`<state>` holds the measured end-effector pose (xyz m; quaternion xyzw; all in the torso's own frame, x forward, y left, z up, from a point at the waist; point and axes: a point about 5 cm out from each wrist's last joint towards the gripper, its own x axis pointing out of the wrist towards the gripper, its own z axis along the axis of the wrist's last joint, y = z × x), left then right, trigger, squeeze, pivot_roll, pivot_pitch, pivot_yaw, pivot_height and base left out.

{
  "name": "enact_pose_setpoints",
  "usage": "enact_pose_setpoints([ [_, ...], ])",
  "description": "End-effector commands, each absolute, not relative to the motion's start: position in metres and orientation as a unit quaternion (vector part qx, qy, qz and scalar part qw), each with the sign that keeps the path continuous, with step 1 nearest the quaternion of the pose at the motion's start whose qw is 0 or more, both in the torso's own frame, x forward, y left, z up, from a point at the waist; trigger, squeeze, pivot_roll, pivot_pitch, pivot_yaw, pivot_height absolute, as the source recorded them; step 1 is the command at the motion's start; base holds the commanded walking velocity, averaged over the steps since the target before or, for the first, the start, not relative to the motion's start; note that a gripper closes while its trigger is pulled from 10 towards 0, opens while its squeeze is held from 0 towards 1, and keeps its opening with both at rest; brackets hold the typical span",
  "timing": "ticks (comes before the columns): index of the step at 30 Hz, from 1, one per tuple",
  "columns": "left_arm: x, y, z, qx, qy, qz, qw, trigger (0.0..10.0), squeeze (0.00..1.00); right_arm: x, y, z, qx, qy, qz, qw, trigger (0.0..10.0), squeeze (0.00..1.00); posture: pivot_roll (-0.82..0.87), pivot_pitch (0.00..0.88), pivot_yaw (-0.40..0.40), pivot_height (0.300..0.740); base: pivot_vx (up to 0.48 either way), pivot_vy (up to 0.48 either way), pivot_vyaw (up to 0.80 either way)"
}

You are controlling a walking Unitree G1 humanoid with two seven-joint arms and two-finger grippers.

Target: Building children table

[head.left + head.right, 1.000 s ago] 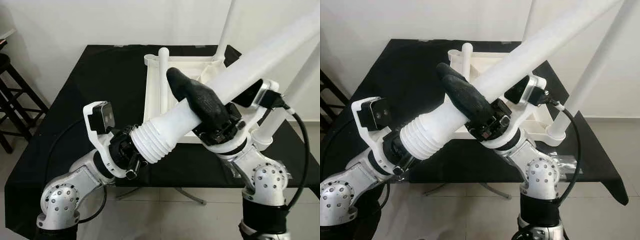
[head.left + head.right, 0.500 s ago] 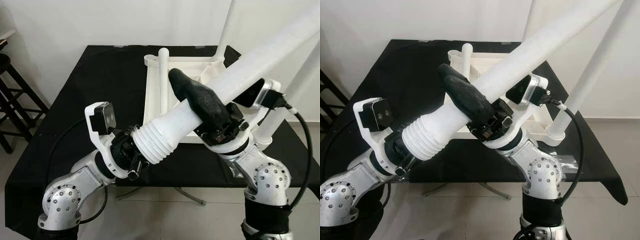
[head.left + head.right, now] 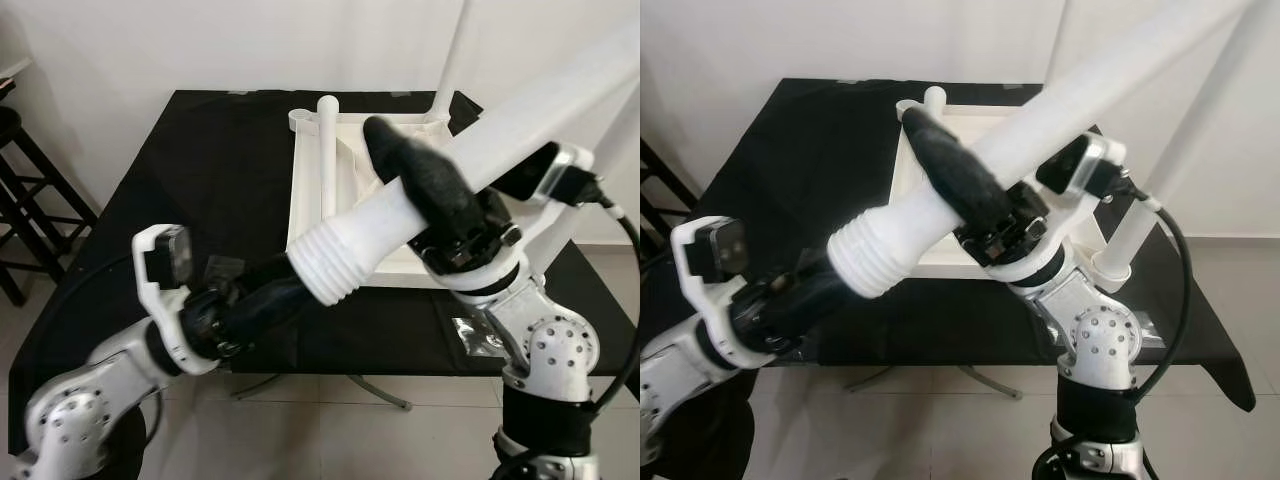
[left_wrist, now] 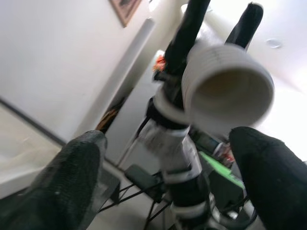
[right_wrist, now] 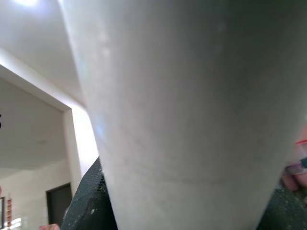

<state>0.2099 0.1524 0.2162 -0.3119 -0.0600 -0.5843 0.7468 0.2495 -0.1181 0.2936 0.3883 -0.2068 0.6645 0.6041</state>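
Note:
A long white table leg (image 3: 500,125) slants up to the right, its ribbed threaded end (image 3: 335,262) pointing down-left. My right gripper (image 3: 420,185) is shut on the leg a little above the threads; in the right wrist view the leg (image 5: 182,120) sits between the black fingers (image 5: 88,206). My left gripper (image 3: 268,300) is open just below the threaded end and apart from it. In the left wrist view the hollow end (image 4: 228,91) hangs beyond the spread fingers (image 4: 72,187). The white tabletop (image 3: 305,195) lies upside down on the black table (image 3: 200,180).
Two white legs (image 3: 455,50) (image 3: 590,170) rise from the tabletop's far and right corners, and another leg (image 3: 327,150) is by its left rim. A small clear bag (image 3: 470,335) lies near the table's front right. A dark stool (image 3: 20,200) stands at the left.
My left gripper has let go of the leg's threaded end and drawn back down-left. The right gripper has carried the leg slightly up and to the right.

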Motion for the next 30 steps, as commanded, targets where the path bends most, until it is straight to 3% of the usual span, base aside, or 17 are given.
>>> enact_pose_setpoints([
  [1, 0.205, 0.164, 0.213, -0.292, -0.052, -0.573, 0.764, 10.0, 1.00, 0.250, -0.125, 0.301, 0.383, -0.227, 0.660, 0.606, 0.0, 0.00, -0.03, 0.050, -0.044, 0.740, 0.000, 0.000, 0.00],
  [4, 0.203, 0.170, 0.209, -0.285, -0.044, -0.558, 0.778, 10.0, 1.00, 0.252, -0.126, 0.302, 0.380, -0.231, 0.656, 0.610, 0.0, 0.00, -0.03, 0.050, -0.044, 0.740, 0.000, 0.000, 0.00],
  [6, 0.205, 0.181, 0.204, -0.272, -0.040, -0.528, 0.804, 10.0, 1.00, 0.255, -0.128, 0.304, 0.375, -0.236, 0.647, 0.620, 0.0, 0.00, -0.02, 0.052, -0.044, 0.740, 0.000, 0.000, 0.00],
  [10, 0.207, 0.186, 0.202, -0.266, -0.041, -0.508, 0.818, 10.0, 1.00, 0.256, -0.128, 0.303, 0.372, -0.236, 0.643, 0.627, 0.0, 0.00, -0.02, 0.053, -0.044, 0.740, 0.000, 0.000, 0.00],
  [11, 0.217, 0.193, 0.197, -0.244, -0.036, -0.463, 0.852, 10.0, 1.00, 0.258, -0.127, 0.302, 0.369, -0.233, 0.635, 0.637, 0.0, 0.00, -0.02, 0.053, -0.044, 0.740, 0.000, 0.000, 0.00],
  [12, 0.228, 0.201, 0.194, -0.239, -0.037, -0.413, 0.878, 10.0, 0.77, 0.262, -0.126, 0.299, 0.361, -0.229, 0.621, 0.657, 0.0, 0.00, -0.02, 0.056, -0.042, 0.740, 0.000, 0.000, 0.00],
  [13, 0.236, 0.207, 0.195, -0.239, -0.043, -0.376, 0.894, 10.0, 0.11, 0.265, -0.126, 0.296, 0.357, -0.225, 0.608, 0.672, 0.0, 0.00, -0.02, 0.056, -0.042, 0.740, 0.000, 0.000, 0.00],
  [14, 0.236, 0.207, 0.195, -0.239, -0.043, -0.376, 0.894, 10.0, 0.11, 0.265, -0.126, 0.296, 0.357, -0.225, 0.608, 0.672, 0.0, 0.00, -0.02, 0.056, -0.042, 0.740, 0.000, 0.000, 0.00],
  [15, 0.242, 0.212, 0.197, -0.240, -0.050, -0.350, 0.904, 10.0, 0.00, 0.269, -0.126, 0.294, 0.351, -0.222, 0.589, 0.693, 0.0, 0.00, -0.02, 0.056, -0.042, 0.740, 0.000, 0.000, 0.00],
  [18, 0.251, 0.227, 0.203, -0.241, -0.065, -0.294, 0.922, 10.0, 0.00, 0.288, -0.128, 0.288, 0.343, -0.220, 0.514, 0.755, 0.0, 0.00, -0.02, 0.059, -0.034, 0.740, 0.000, 0.000, 0.00],
  [24, 0.258, 0.250, 0.206, -0.247, -0.086, -0.219, 0.940, 10.0, 0.00, 0.300, -0.131, 0.285, 0.343, -0.218, 0.466, 0.786, 0.0, 0.00, -0.02, 0.060, -0.033, 0.740, 0.000, 0.000, 0.00],
  [25, 0.261, 0.262, 0.208, -0.245, -0.097, -0.176, 0.949, 10.0, 0.00, 0.302, -0.131, 0.282, 0.334, -0.213, 0.459, 0.795, 4.5, 0.00, -0.02, 0.061, -0.033, 0.740, 0.000, 0.000, 0.00],
  [28, 0.264, 0.274, 0.209, -0.243, -0.110, -0.129, 0.955, 10.0, 0.00, 0.302, -0.129, 0.279, 0.322, -0.207, 0.459, 0.802, 4.5, 0.00, -0.02, 0.061, -0.034, 0.740, 0.000, 0.000, 0.00],
  [29, 0.266, 0.283, 0.210, -0.240, -0.119, -0.086, 0.960, 10.0, 0.00, 0.301, -0.126, 0.275, 0.303, -0.200, 0.459, 0.811, 10.0, 0.00, -0.02, 0.061, -0.034, 0.740, 0.000, 0.000, 0.00],
  [30, 0.268, 0.289, 0.212, -0.235, -0.126, -0.057, 0.962, 10.0, 0.00, 0.301, -0.123, 0.270, 0.283, -0.190, 0.458, 0.821, 10.0, 0.00, -0.02, 0.061, -0.034, 0.740, 0.000, 0.000, 0.00],
])
